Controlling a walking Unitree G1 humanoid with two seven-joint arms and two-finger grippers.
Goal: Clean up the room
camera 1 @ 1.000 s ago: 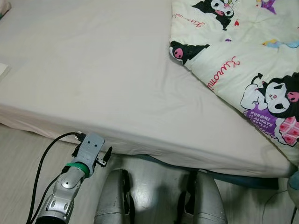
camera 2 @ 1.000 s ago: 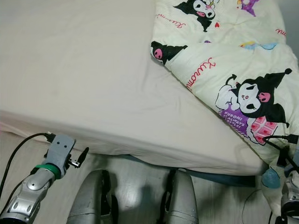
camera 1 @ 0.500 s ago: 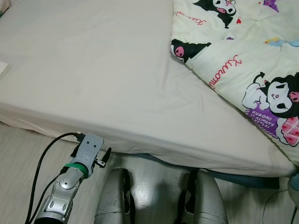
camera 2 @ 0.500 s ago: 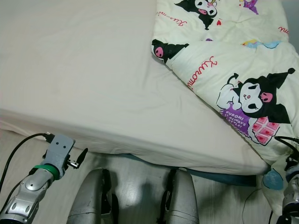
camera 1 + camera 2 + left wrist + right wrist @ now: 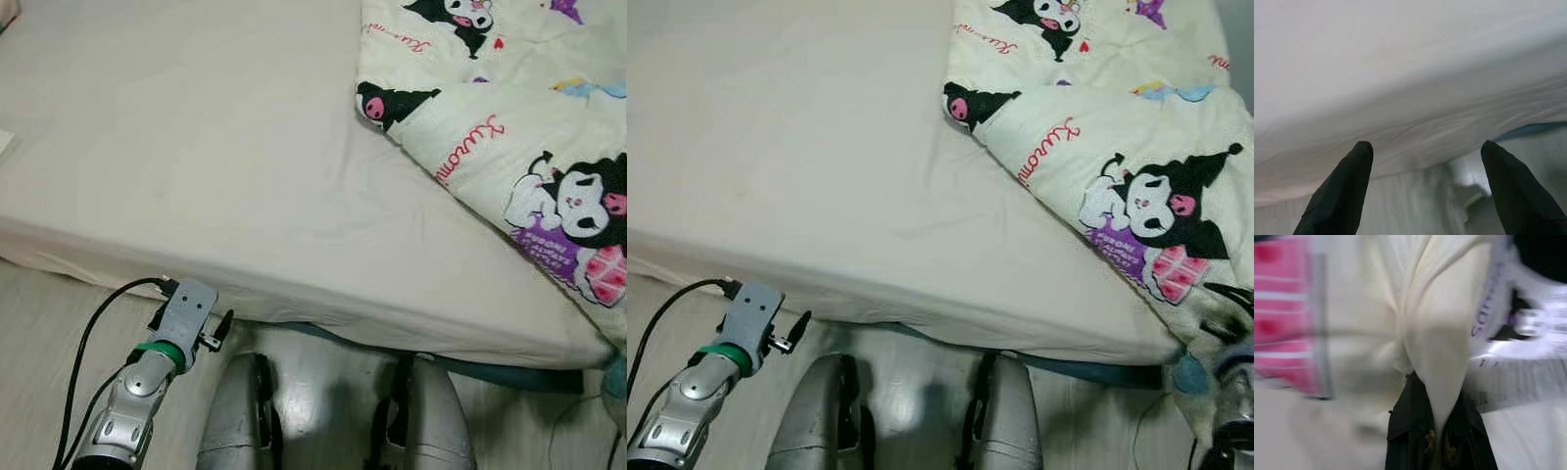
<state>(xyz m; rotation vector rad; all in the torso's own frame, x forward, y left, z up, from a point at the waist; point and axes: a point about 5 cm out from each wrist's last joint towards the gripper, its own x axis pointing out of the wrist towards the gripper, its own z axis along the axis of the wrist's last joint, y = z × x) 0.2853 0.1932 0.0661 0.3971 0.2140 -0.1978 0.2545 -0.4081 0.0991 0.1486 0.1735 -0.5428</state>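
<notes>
A wide bed [image 5: 196, 166] with a plain cream sheet takes most of the head views. On its right part lies a pale yellow quilt [image 5: 1117, 127] printed with black and pink cartoon figures and red script. The quilt covers the right side of the mattress and hangs over the bed's near right corner, while the left part of the sheet is bare with only soft wrinkles. Under the mattress edge a dark teal strip of the bed base [image 5: 509, 377] shows.

The left pincer [image 5: 1425, 152] is low at the left, in front of the side of the mattress. In the left wrist view its two black fingers [image 5: 1339, 196] stand well apart, with nothing between them, and they point at the hanging edge of the sheet. The silver left arm [image 5: 137, 392] carries a green band and a black cable that loops beside it over the pale floor [image 5: 39, 323].

The right pincer [image 5: 1437, 431] is at the near right corner of the bed, where the quilt hangs down. In the right wrist view, which is blurred, its black fingers [image 5: 1405, 421] are closed on a fold of the quilt; the cloth rises from between them in a pinched ridge. In the right eye view a part of the right arm [image 5: 1229, 392] is seen under the hanging quilt edge.

The robot's two grey legs [image 5: 240, 411] stand on the floor close before the bed.
</notes>
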